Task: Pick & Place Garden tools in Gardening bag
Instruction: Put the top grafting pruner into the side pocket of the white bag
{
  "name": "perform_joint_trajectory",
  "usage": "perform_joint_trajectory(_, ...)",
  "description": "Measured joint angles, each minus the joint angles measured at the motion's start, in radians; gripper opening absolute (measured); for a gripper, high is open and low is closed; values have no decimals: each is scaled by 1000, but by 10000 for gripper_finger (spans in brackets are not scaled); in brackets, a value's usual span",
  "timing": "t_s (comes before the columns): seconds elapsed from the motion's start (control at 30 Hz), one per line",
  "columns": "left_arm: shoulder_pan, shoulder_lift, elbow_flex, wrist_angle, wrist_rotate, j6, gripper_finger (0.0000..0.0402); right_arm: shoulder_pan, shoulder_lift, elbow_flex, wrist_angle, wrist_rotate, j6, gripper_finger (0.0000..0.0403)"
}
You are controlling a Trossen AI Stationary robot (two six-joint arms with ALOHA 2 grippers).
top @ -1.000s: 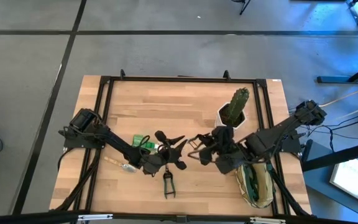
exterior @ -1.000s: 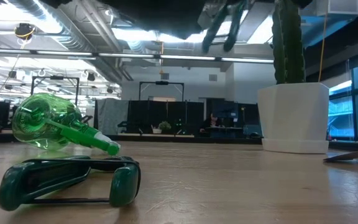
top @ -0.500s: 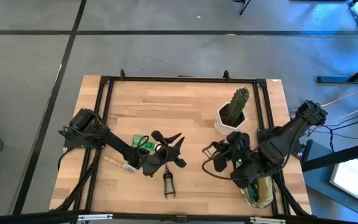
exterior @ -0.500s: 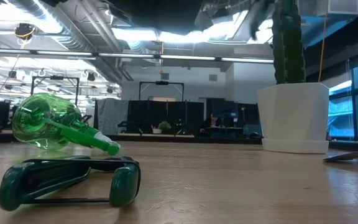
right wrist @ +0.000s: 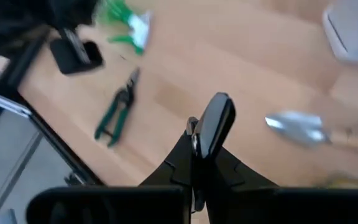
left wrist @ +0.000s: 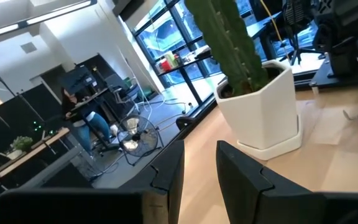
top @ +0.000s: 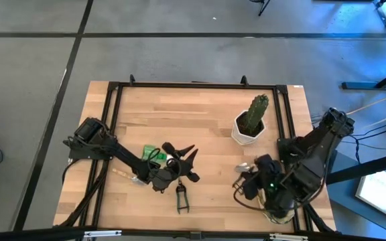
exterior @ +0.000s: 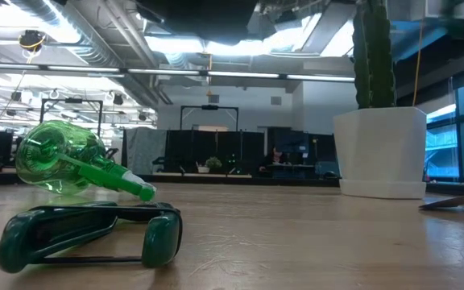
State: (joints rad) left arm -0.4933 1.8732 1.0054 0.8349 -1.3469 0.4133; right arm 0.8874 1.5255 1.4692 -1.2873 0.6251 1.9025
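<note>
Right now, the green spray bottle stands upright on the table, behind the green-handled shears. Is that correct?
Not quite. The green spray bottle lies on its side, not upright; the low view shows this clearly. The rest holds: it is behind the green-handled shears.

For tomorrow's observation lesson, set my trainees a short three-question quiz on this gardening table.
1. True or false: the green spray bottle stands upright.
2. What grows in the white pot? A) a cactus B) a fern C) a tomato plant
3. Fill in: the right pincer is shut on black pruning ____.

Key: 1 false, it lies on its side. 2 A. 3 shears, the pruning shears.
</note>
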Motion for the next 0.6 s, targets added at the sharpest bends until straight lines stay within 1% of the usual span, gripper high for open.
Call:
perform_joint_trajectory(0.2, -24, 0, 0, -1, 0, -11, 88, 76, 1, 65, -157, -109, 156, 14)
perform_joint_trajectory(0.33, -39, 0, 0, -1, 1, -30, 88, 125, 0, 130, -290, -113, 260, 14)
perform_joint_trajectory(0.43, -48, 0, 0, -1, 3, -46, 88, 133, -1, 137, -283, -103, 262, 14)
perform_joint_trajectory(0.6, -56, 0, 0, -1, 3, -53, 88, 106, 25, 123, -283, -150, 244, 14)
